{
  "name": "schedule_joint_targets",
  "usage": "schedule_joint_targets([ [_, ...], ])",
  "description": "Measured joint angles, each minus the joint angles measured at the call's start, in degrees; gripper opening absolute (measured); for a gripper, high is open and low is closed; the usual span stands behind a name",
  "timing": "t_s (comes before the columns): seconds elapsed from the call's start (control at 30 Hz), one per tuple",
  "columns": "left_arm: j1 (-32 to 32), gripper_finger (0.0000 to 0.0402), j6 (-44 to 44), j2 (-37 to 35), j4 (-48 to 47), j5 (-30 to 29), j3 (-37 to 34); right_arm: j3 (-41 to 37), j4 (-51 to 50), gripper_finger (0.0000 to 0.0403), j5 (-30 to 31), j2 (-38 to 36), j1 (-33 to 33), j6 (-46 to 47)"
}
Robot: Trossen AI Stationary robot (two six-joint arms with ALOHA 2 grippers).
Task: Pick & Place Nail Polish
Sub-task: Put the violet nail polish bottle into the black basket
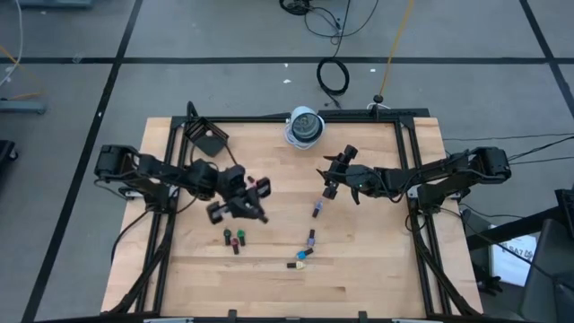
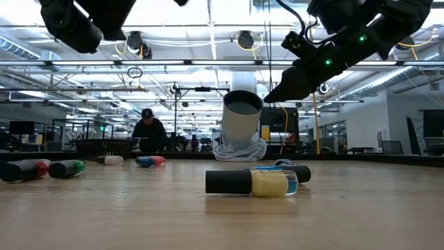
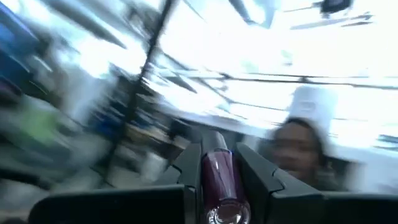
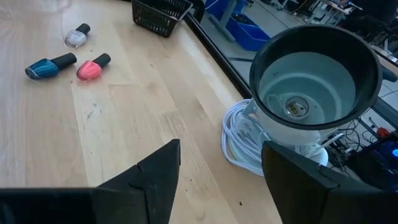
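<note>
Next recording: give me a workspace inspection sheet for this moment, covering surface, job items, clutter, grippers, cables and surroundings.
Surface: light wooden table top inside a black metal frame.
Job's things: small dark-capped nail polish bottles lie scattered: a red and a green one side by side, a yellow one, a blue one, a pink one and a white one.
Clutter: black mesh basket at the far left corner; white lamp with a black rim.
Grippers: left gripper is shut on a purple nail polish bottle, raised off the table; right gripper is open and empty beside the lamp.
Cables: white cord coiled at the lamp's base; black cables on the floor.
Surroundings: open workshop; a person behind the table.
</note>
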Motion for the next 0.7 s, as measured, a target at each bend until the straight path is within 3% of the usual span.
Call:
schedule_joint_targets([
  [0.13,-1.6,0.0055,-1.1,-0.9,-1.0,5.0,0.9,0.0,0.6,0.0212,0.0,0.0,0.0,0.0],
  [0.43,-0.9,0.0055,1.3,-1.2,-3.5,5.0,0.9,0.0,0.7,0.0212,0.0,0.0,0.0,0.4],
  [0.57,-0.2,0.0055,8.1,-1.1,-6.4,3.9,0.9,0.0,0.6,0.0212,0.0,0.0,0.0,0.4],
  [0.7,0.5,0.0055,17.8,-1.1,-15.7,-0.8,0.9,0.0,0.5,0.0212,0.0,0.0,0.0,0.4],
])
